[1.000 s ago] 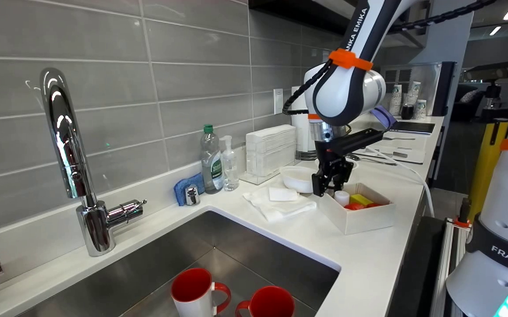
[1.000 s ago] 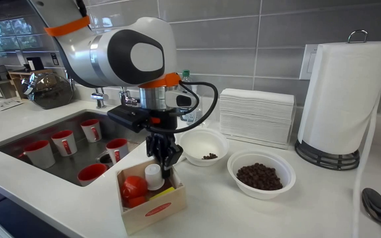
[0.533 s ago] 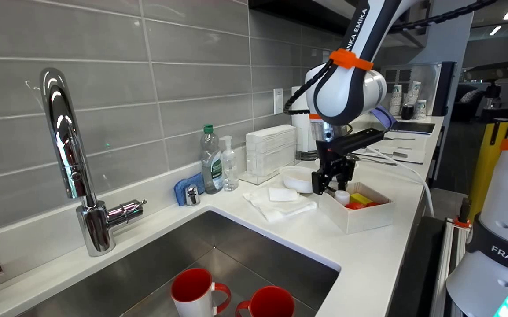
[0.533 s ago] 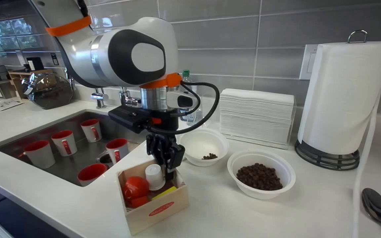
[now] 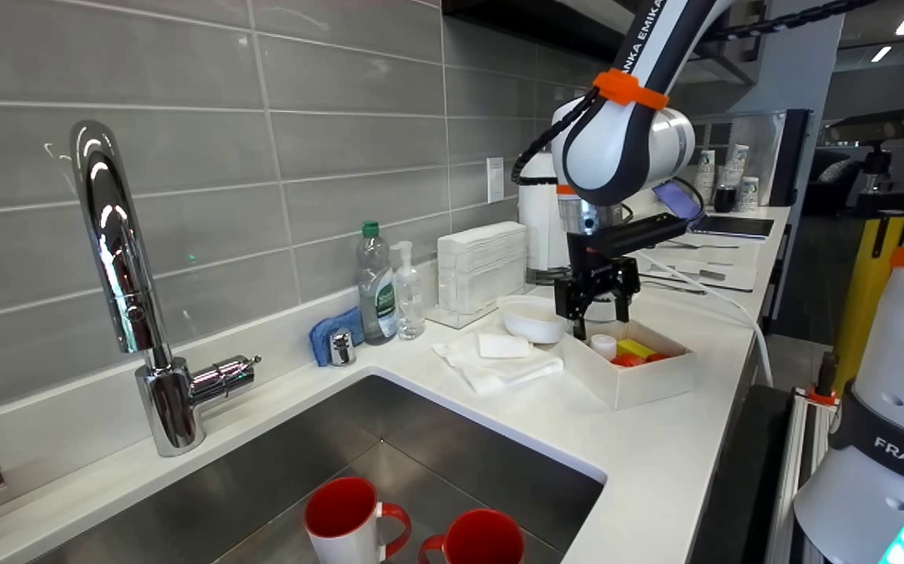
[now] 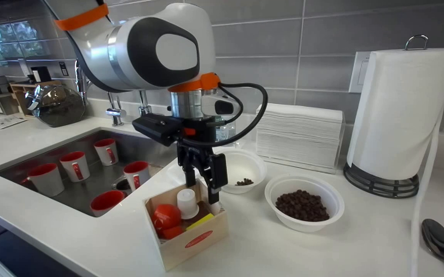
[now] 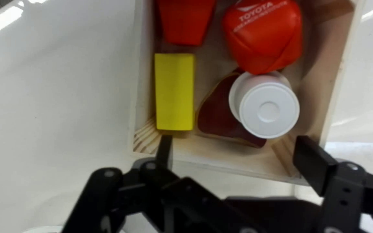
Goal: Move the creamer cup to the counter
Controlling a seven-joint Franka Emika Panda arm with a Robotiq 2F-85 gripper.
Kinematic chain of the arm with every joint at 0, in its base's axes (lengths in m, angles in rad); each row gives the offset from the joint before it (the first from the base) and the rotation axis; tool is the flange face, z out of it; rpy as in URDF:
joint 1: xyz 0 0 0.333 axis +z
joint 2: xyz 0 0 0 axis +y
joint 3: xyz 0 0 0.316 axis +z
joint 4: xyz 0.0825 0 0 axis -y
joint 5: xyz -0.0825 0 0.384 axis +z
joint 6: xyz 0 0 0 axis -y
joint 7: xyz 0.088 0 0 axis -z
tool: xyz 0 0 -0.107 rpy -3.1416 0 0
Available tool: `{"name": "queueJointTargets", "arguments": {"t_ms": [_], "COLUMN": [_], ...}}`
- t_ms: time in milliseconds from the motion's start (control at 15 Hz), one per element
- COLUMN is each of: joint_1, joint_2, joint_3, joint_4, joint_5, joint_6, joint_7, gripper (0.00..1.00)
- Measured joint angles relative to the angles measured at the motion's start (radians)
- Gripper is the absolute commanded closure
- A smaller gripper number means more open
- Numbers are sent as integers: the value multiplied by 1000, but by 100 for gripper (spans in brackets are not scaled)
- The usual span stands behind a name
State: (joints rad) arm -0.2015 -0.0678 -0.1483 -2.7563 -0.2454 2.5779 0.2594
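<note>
A white creamer cup [image 6: 187, 206] stands bottom-up inside a small wooden box [image 6: 206, 248], which rests on the white counter [image 6: 283, 254]. In the wrist view the cup [image 7: 269, 111] leans against a red ball [image 7: 264, 38] and sits partly on a dark red flat piece [image 7: 218, 113]. My gripper [image 6: 202, 189] is open above the box's back end, just behind the cup, with nothing between its fingers. In the wrist view the fingertips of the gripper [image 7: 235, 144] straddle the box's near end, and the cup lies a little beyond them, toward the right finger.
A yellow block [image 7: 174, 92] and a red block [image 7: 186, 21] share the box. Close behind stand a white bowl [image 6: 239, 169] and a bowl of brown pellets [image 6: 302, 204], then a napkin stack [image 6: 299, 134]. The sink [image 6: 102, 181] with several red-white mugs lies beside the box.
My gripper has gone from shut to open and has risen a little. The box, with the cup in it, has shifted slightly to the right in an exterior view.
</note>
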Motion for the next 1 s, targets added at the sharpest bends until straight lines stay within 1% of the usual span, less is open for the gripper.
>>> {"name": "queueJointTargets", "arguments": {"t_ms": [267,733,1000], "joint_1": [-3,-3,-1], "joint_2": [-18,-28,-28], "joint_3": [-13,-15,-13], "joint_4": [2,2,2], "joint_5": [7,21,28], "joint_6": [-32,-95,-101], "joint_7": [-24,-72,-78], "gripper": [0,0,0]}}
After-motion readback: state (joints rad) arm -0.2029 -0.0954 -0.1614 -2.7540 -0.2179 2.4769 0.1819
